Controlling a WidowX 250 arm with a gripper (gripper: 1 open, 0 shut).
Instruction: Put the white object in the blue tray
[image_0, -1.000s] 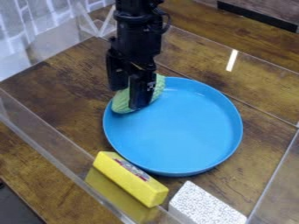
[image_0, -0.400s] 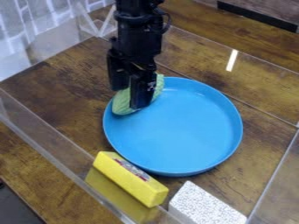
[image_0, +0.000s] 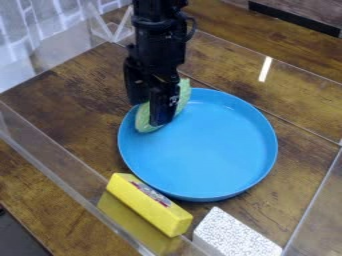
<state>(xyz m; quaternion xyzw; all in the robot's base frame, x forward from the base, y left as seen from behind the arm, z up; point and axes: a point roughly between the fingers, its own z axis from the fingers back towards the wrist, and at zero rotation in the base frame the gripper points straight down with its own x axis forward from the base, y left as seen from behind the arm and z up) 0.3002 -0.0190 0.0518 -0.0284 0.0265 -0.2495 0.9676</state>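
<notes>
The white speckled rectangular block (image_0: 237, 235) lies outside the round blue plastic tray (image_0: 201, 146), lower right, so the reach seems in hand: the black pincer (image_0: 152, 104), upper left, closed and apparently gripping the green bumpy object, should cross and descend over it.

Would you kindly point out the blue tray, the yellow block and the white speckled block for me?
Blue tray (image_0: 201, 150), camera view, middle of its bare inner floor.
Yellow block (image_0: 147, 206), camera view, its top face.
White speckled block (image_0: 237, 234), camera view, its upper face.
</notes>
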